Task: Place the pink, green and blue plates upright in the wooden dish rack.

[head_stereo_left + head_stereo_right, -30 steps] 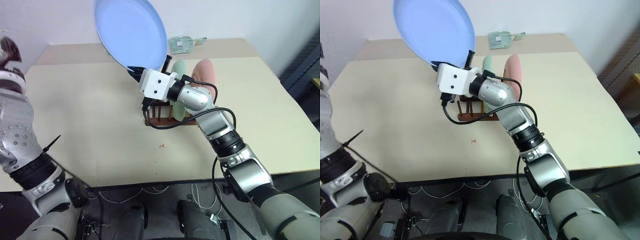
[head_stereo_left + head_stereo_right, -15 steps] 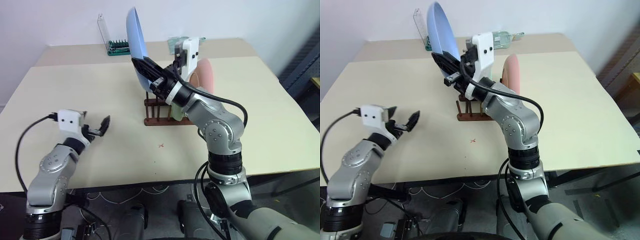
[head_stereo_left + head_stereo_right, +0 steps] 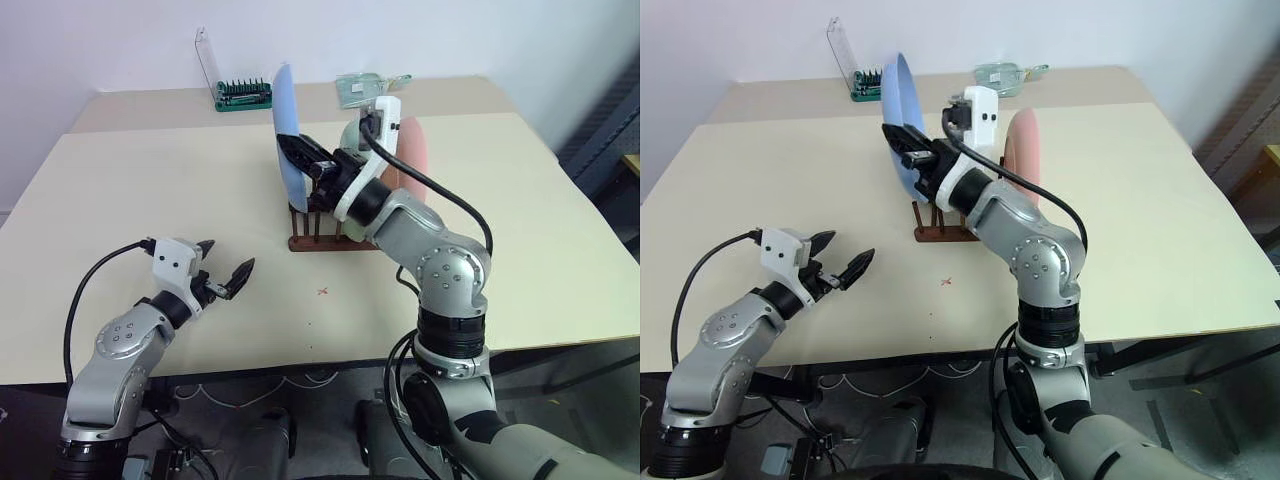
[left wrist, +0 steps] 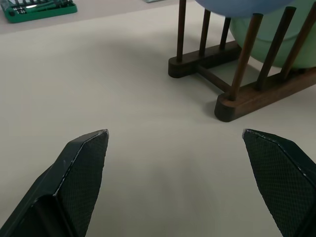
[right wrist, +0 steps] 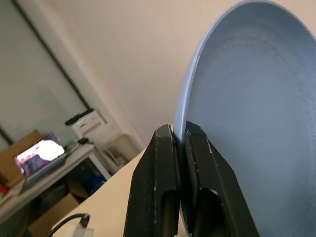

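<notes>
You have a broad cream table (image 3: 150, 190) under everything, and near its middle stands the wooden dish rack (image 3: 318, 238), two dark rails with rows of thin upright pegs, its long axis running across your view from left to right. Look inside it, going from right to left: the pink plate (image 3: 412, 150) stands on edge at the right end, its face turned toward the right; the green plate (image 4: 276, 39) stands just beside it, mostly hidden behind the right arm in the head views, but you can see its lower part between the pegs in the left wrist view. The blue plate (image 3: 288, 135) is at the left end of the rack, upright on edge. You see it nearly edge-on, so its faces turn left and right along the rack; its lower rim is only about level with the tops of the pegs, well above the rails.

Your right gripper (image 5: 178, 148) is clamped on the blue plate's rim, one finger on each face. Your left gripper (image 3: 225, 268) hovers low over the bare table, well to the left and nearer you, its fingers (image 4: 81, 163) spread wide with nothing between them, aimed toward the rack's left end.

At the far edge sits a small green tray (image 3: 244, 95) of metal bits.
</notes>
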